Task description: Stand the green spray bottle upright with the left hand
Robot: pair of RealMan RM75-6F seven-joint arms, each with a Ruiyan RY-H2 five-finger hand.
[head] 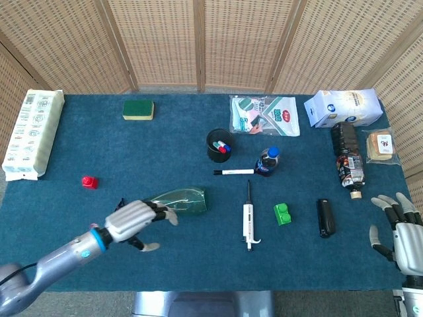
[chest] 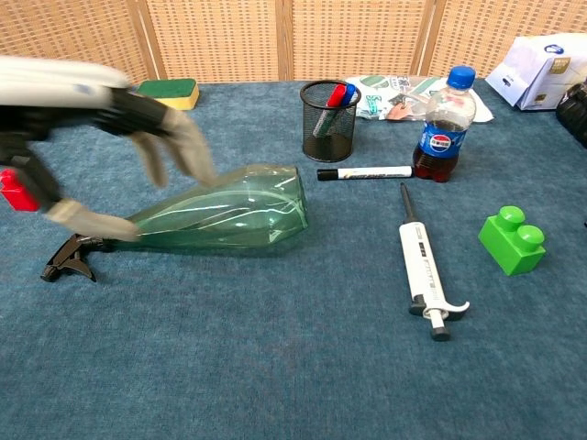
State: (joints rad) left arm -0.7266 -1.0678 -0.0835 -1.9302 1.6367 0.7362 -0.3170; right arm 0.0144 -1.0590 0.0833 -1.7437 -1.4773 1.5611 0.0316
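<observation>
Although the left hand (head: pixel 135 220) hovers over the narrow end of the green spray bottle (head: pixel 177 201), its fingers are spread and it grips nothing yet. That bottle lies on its side left of the tabletop's (head: pixel 185 264) middle, toward the near edge, its black trigger head (chest: pixel 70 258) pointing at the left edge and its wide base toward the middle. It looks empty and thin-walled, so probably light, smooth and easily squashed; the tapering body just behind the neck seems the best hold for tipping it onto its base. Further back, a black mesh cup (chest: pixel 329 120) holds markers, and a capped cola bottle (chest: pixel 443 125) stands partly full. By the right edge, the right hand (head: pixel 401 231) rests open, holding nothing.
</observation>
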